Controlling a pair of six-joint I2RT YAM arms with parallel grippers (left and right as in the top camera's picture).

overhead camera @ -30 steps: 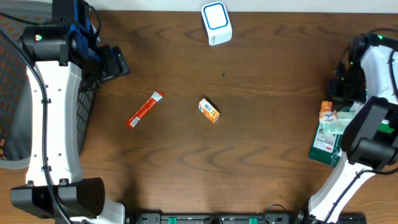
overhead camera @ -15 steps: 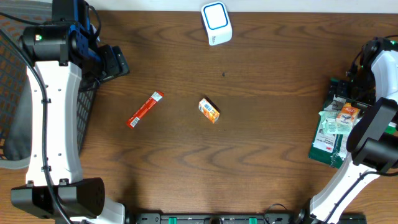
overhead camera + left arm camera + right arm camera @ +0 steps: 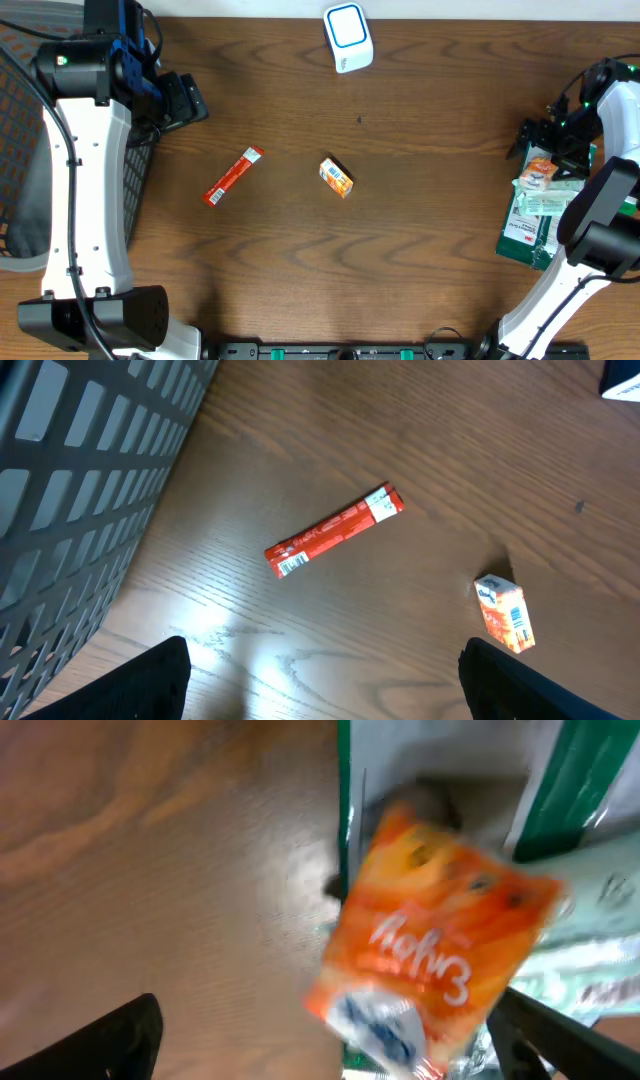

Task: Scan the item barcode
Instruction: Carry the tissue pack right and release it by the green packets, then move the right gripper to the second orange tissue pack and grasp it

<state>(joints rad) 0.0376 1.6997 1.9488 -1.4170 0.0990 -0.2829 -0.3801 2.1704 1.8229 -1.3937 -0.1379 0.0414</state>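
A white and blue scanner (image 3: 348, 37) stands at the table's far edge; only its corner (image 3: 622, 380) shows in the left wrist view. A red stick packet (image 3: 233, 176) (image 3: 334, 531) and a small orange box (image 3: 336, 178) (image 3: 503, 612) lie mid-table. My left gripper (image 3: 186, 100) (image 3: 325, 690) hangs open above the table at the left, holding nothing. My right gripper (image 3: 540, 145) (image 3: 330, 1040) is open at the far right, over a blurred orange packet (image 3: 538, 170) (image 3: 440, 945) that rests loose on the edge of a pile of green packets (image 3: 528, 228).
A dark mesh basket (image 3: 80, 480) (image 3: 142, 165) stands on the table's left side beside the left arm. Green and pale packets (image 3: 560, 810) fill the right of the right wrist view. Bare wood (image 3: 420, 250) lies between the box and the pile.
My right gripper has gone from shut to open and let go of the orange packet, which now lies at the pile's left edge. The right arm shifted a little. The left arm is unchanged.
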